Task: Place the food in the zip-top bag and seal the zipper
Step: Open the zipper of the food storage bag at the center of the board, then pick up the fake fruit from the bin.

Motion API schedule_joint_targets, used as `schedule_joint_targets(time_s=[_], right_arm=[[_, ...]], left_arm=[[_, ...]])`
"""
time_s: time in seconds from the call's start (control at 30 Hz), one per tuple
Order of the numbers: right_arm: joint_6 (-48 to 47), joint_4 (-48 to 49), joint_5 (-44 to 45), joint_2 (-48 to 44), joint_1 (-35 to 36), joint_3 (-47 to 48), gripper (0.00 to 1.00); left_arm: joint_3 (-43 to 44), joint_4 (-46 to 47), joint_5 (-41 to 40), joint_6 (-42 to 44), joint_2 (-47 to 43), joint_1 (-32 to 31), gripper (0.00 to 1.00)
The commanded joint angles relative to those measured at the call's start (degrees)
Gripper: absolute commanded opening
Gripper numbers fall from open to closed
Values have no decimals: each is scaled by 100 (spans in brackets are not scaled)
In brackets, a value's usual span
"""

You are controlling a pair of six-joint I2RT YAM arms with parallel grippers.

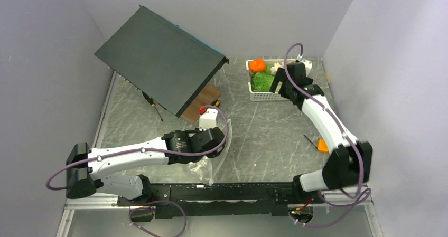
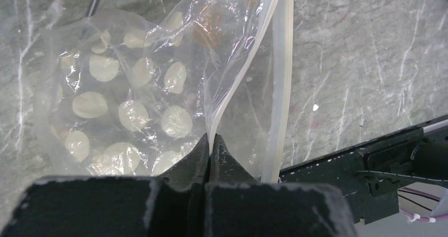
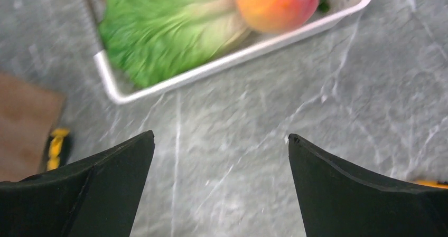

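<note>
Ahead of the wide-open, empty right gripper (image 3: 221,136) lies food (image 3: 274,5); left gripper (image 2: 210,142) pinches the bag (image 2: 132,89), seemingly its mouth.

Table (image 1: 264,136): grey stone-pattern top with fine white veining, matt finish, a pale metal strip (image 1: 105,107) running along its left edge. Walls: three plain, pale grey-lilac surfaces, left wall (image 1: 42,63), back wall (image 1: 238,15) and right wall (image 1: 391,63), standing close round the table and meeting in straight corners. Light: soft and even from above, with faint shadow only under a dark flat panel (image 1: 158,55) that stands tilted at the back left, its low edge above a brown board (image 1: 206,95) lying on the table.
</note>
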Motion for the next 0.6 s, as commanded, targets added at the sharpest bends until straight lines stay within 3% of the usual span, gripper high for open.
schedule_joint_targets(time_s=[0.0, 0.2, 0.4, 0.57], right_arm=[[-440, 783, 211, 1152, -639, 729, 99], [-848, 640, 592, 2297, -1003, 1557, 99], [-1504, 876, 822, 2854, -1026, 1809, 99], [-1982, 1230, 424, 3117, -1059, 1893, 99]], left_arm=[[33, 375, 245, 205, -117, 27, 0], [-73, 560, 398, 247, -120, 34, 0], [-40, 656, 485, 359, -62, 57, 0], [-7, 691, 563, 400, -16, 62, 0]])
